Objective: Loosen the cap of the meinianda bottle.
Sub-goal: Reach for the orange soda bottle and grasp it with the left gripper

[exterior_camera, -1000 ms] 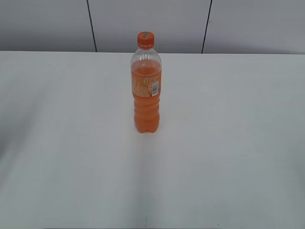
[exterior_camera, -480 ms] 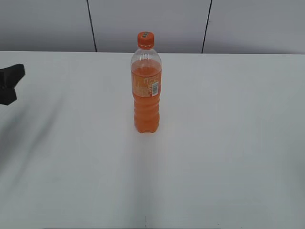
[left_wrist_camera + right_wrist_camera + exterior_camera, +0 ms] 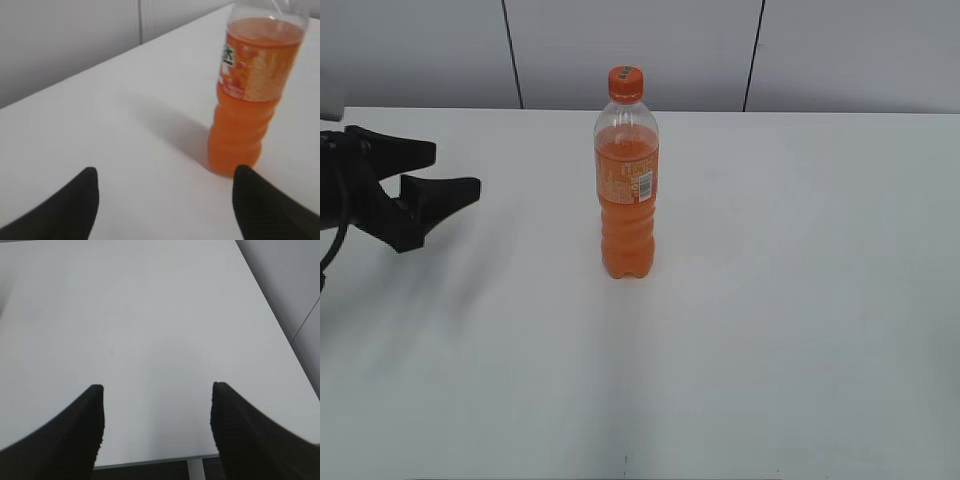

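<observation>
The meinianda bottle (image 3: 627,190) stands upright near the middle of the white table, full of orange soda, with an orange label and a white barcode patch. Its small orange cap (image 3: 625,83) sits on top. My left gripper (image 3: 455,172) is open and empty at the left, well apart from the bottle and pointing toward it. In the left wrist view the bottle (image 3: 250,100) stands ahead at the right, beyond the open jaws (image 3: 165,180); the cap is cut off there. My right gripper (image 3: 157,395) is open and empty over bare table, out of the exterior view.
The white table (image 3: 800,300) runs back to a grey panelled wall (image 3: 420,50). The right wrist view shows the table's edge (image 3: 150,461) just below the jaws and the wall at the right.
My left gripper has come in from the left edge of the exterior view and moved right toward the bottle. The bottle has not moved.
</observation>
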